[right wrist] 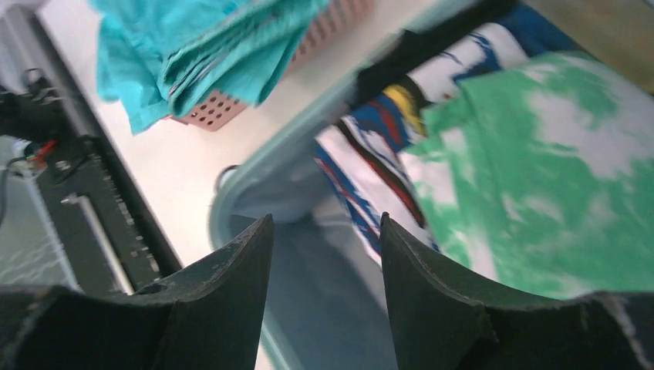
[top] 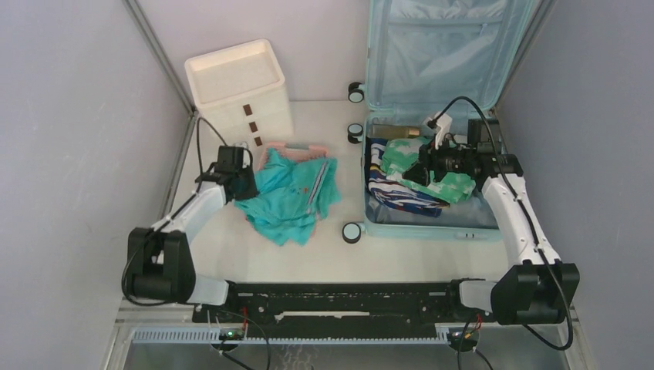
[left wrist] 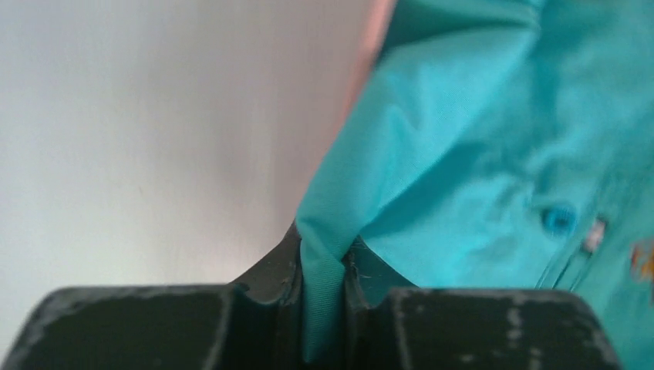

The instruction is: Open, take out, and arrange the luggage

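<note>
One open luggage (top: 447, 54), three wheels (top: 352, 233)

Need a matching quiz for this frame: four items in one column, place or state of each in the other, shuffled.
1. teal shirt
2. green tie-dye cloth
3. white drawer box
4. right gripper

A. inside the open luggage
B. pinched in the left gripper
C. far left corner
D. open, holding nothing

Pairs: 1-B, 2-A, 3-C, 4-D
</note>
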Robot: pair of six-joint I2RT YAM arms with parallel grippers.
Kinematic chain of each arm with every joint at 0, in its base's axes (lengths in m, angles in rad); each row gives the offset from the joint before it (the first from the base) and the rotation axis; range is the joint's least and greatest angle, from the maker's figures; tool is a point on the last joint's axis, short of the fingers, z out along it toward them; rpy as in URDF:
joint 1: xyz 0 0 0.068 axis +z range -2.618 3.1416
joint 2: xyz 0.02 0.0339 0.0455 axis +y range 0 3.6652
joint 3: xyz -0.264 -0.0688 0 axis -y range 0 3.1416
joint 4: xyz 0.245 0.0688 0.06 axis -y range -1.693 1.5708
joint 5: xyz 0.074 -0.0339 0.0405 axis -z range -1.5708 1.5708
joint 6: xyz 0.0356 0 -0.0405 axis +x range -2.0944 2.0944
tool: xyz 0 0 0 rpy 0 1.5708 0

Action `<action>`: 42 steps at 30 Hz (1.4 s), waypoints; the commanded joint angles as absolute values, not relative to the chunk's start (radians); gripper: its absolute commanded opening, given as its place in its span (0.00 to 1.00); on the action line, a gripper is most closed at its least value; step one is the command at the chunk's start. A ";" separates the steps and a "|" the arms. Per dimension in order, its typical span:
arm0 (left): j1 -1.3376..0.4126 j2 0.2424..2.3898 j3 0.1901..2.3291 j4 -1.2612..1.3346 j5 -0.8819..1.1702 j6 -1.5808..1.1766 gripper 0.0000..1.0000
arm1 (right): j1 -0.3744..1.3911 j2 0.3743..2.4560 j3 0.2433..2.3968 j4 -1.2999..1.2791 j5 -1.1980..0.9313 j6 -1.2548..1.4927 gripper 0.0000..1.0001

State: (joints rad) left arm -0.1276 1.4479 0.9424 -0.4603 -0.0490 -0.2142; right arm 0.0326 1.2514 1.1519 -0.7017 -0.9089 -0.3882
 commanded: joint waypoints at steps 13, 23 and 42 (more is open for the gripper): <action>-0.252 0.850 0.526 -0.467 -0.198 -0.870 0.43 | 0.120 1.498 1.225 -0.526 -0.371 -0.626 0.95; -0.252 0.675 0.630 -0.628 -0.224 -0.795 0.71 | 0.204 1.658 1.244 -0.475 -0.196 -0.711 1.00; -0.260 0.627 0.760 -0.402 0.078 -0.808 0.73 | 0.084 1.799 1.270 -0.559 -0.380 -0.708 0.11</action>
